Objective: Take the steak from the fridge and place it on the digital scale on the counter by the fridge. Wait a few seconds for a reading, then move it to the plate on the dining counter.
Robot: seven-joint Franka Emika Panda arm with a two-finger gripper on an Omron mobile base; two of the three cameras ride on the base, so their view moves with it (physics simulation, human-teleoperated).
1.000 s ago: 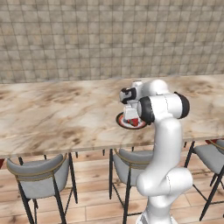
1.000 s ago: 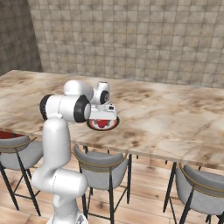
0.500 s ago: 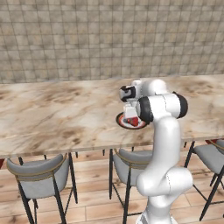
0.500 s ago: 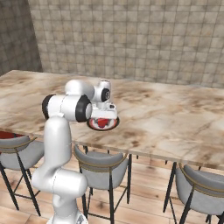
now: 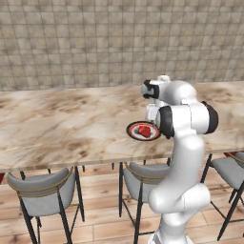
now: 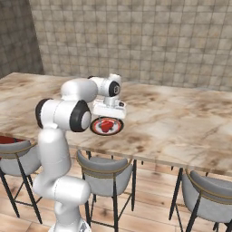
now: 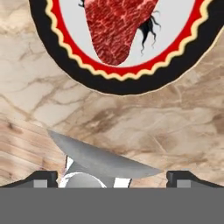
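Steak (image 7: 117, 26): red chunk, pale marbling, rounded wedge tapering to a blunt tip; lies on the plate's pale centre.
Plate (image 7: 65, 74): round; black outer rim, scalloped cream line, red band, pale grey middle with a thin black crack-like mark at 3 o'clock of the steak in the hand view.
Dining counter (image 5: 57, 128): long beige-brown marbled stone, glossy, veined; plate sits near its front edge.
Bar stools (image 5: 45, 193): curved grey seats, thin black legs, tucked under the counter edge.
Wall (image 5: 95, 43): small square grey-brown tiles.
Floor (image 6: 149, 217): light wooden planks.
Gripper (image 6: 108, 108): above the counter between the plate and the front edge, pointing down.
Jaws: spread wide, tips at 7 and 5 o'clock of the hand view, clear of the steak, holding nothing.
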